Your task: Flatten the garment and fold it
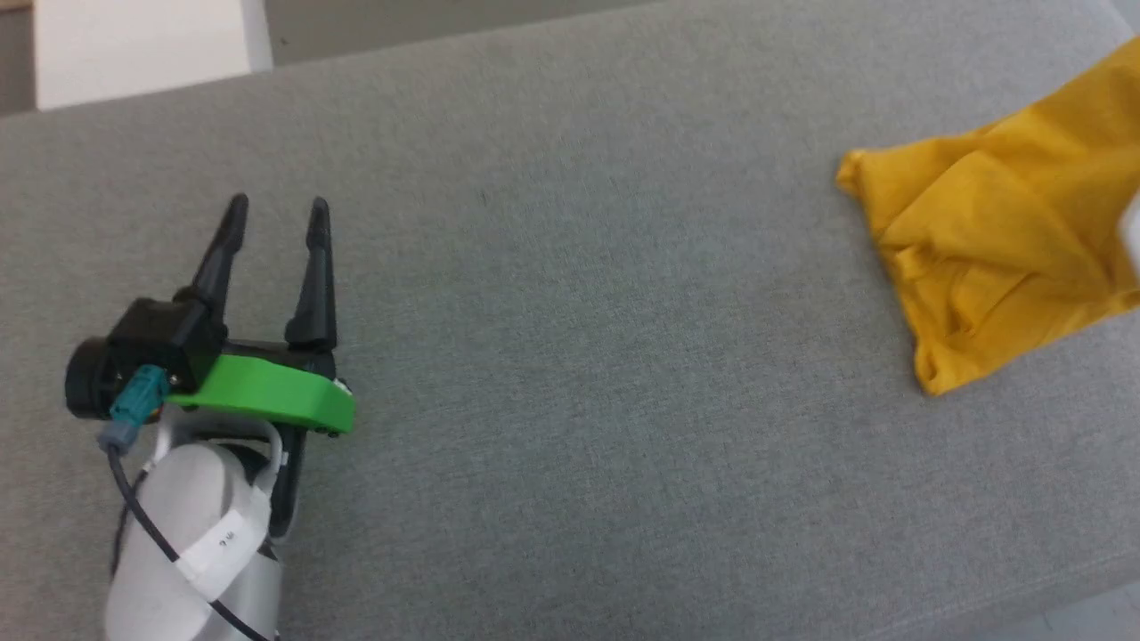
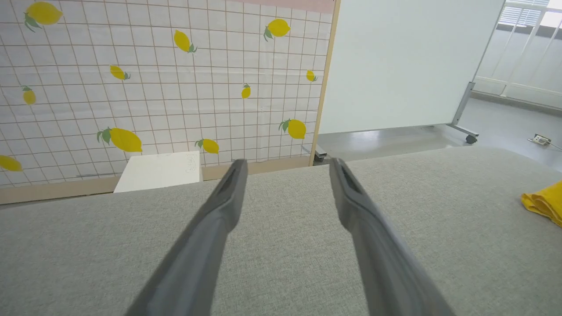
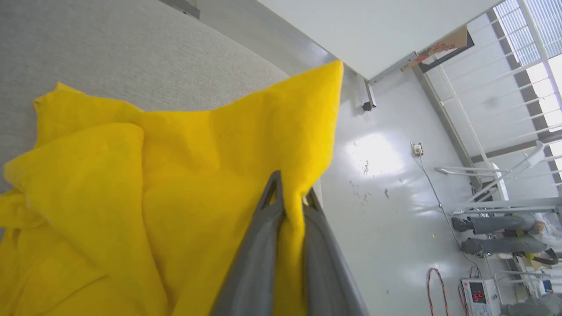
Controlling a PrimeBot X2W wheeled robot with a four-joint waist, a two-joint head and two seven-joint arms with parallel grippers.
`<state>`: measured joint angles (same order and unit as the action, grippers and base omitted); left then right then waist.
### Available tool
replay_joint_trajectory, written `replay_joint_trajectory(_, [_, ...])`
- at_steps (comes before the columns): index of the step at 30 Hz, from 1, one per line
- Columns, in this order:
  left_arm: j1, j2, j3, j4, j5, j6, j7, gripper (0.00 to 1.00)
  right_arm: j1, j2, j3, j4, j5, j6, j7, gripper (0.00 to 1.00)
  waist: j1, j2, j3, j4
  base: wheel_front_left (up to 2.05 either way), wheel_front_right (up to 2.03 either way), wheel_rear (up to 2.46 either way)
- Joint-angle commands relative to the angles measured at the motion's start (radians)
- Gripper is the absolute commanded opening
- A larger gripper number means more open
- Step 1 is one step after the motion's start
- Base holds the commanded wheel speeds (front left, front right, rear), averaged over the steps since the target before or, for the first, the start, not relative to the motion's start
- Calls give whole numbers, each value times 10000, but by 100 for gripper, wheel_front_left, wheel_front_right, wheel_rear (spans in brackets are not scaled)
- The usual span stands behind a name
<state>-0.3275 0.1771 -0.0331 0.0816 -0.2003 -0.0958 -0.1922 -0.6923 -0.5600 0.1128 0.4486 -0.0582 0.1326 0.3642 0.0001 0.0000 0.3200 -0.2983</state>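
Toward the right edge of the grey upholstered surface (image 1: 570,374), the mustard-yellow T-shirt (image 1: 997,249) lay bunched, with part of it lifted. Its fabric was pinched between the closed fingers of the right gripper (image 3: 290,193). The left gripper (image 1: 279,203) hovered well apart, fingers spread and empty. That narrow pinch might slip, or a one-sided pull might drag the heap off the edge rather than spread it. The shirt looked crumpled and deeply creased, with no print showing.
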Motion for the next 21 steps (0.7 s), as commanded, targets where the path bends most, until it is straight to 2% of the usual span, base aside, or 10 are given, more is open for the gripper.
replay_joint_trajectory(1, [-197,202,36,-176,161,-18,124,100,-226,16,-348,148,-165,-19,-148,0,-1,0,1177,-579,0,0,0])
replay_joint_trajectory(12, [-491,812,25,-1469,325,-7,946,100,-889,557,-3421,780,-1904,-19,-1353,0,-1,0,2462,-293,0,0,0])
replay_joint_trajectory(16, [-480,935,63,-1654,322,26,1083,100,-1077,789,-4251,806,-2607,-19,-1571,0,-1,0,2598,-186,0,0,0])
replay_joint_trajectory(21, [-389,988,68,-1713,270,56,1123,100,-1203,1069,-4799,928,-3092,-19,-1901,0,-1,0,2522,-69,0,0,0])
